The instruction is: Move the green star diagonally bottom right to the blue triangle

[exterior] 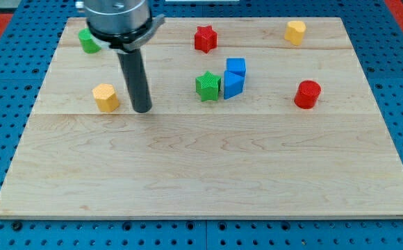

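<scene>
The green star point(207, 86) lies on the wooden board point(208, 173), a little above the middle. It touches the left side of the blue triangle point(233, 85). A blue cube point(236, 67) sits just above the triangle. My tip point(142, 109) rests on the board well to the left of the green star, close to the right of a yellow hexagon block point(105, 96).
A red star point(205, 38) lies near the view's top centre. A yellow block point(295, 31) is at the top right. A red cylinder point(307, 94) is at the right. A green block point(87, 40) at the top left is partly hidden by the arm.
</scene>
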You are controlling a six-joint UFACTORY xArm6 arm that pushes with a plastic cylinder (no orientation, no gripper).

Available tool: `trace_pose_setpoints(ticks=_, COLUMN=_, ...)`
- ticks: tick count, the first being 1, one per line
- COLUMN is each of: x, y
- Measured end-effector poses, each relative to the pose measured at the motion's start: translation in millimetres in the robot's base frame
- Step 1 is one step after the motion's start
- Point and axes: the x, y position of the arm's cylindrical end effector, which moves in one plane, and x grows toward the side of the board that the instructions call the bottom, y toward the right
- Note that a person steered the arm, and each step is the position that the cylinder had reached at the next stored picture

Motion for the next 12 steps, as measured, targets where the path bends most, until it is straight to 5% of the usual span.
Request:
trace_pose_setpoints(ticks=4, x=-12, y=-53)
trace_pose_setpoints(ticks=7, x=-24, y=80)
trace_pose_setpoints(ticks=8, x=-46, y=47)
trace_pose_setpoints(ticks=9, x=-57, y=103)
trace_pose_setpoints(ticks=11, x=9, y=194)
trace_pose_setpoints(ticks=12, x=9, y=167)
